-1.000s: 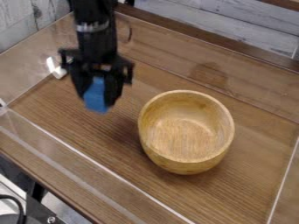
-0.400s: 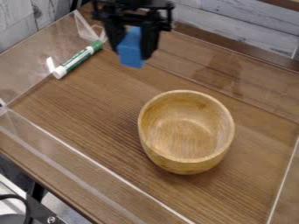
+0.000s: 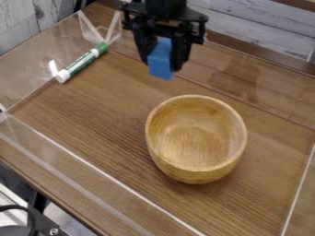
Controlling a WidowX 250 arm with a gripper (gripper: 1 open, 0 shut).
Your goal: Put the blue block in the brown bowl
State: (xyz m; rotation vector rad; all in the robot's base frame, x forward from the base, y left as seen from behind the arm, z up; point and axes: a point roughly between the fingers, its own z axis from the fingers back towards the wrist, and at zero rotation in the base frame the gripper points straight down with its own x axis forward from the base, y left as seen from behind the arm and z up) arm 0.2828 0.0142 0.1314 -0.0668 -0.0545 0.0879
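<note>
A: What's closest to us?

B: The wooden table (image 3: 87, 138), with a clear plastic wall along its front and left edges. On it, right of centre, sits the brown bowl (image 3: 197, 138), upright, its hollow bare wood.

A: And the blue block?

B: The blue block (image 3: 161, 61) is in the air, clamped between the jaws of the gripper (image 3: 164, 55). It hangs on end, its lower half sticking out below the black fingers (image 3: 181, 48), which press against its two sides.

A: So the jaws are not wide?

B: No, they are drawn in tight on the block, holding it clear of the table.

A: Where is that compared with the bowl?

B: Behind the bowl's far rim and a little to its left as the camera sees it. Block and bowl are apart, not touching.

A: Anything farther back?

B: A green-and-white marker (image 3: 79, 63) lies on the table at the left, well away from the bowl, slanting toward the back. Beyond it is the rear clear wall.
</note>
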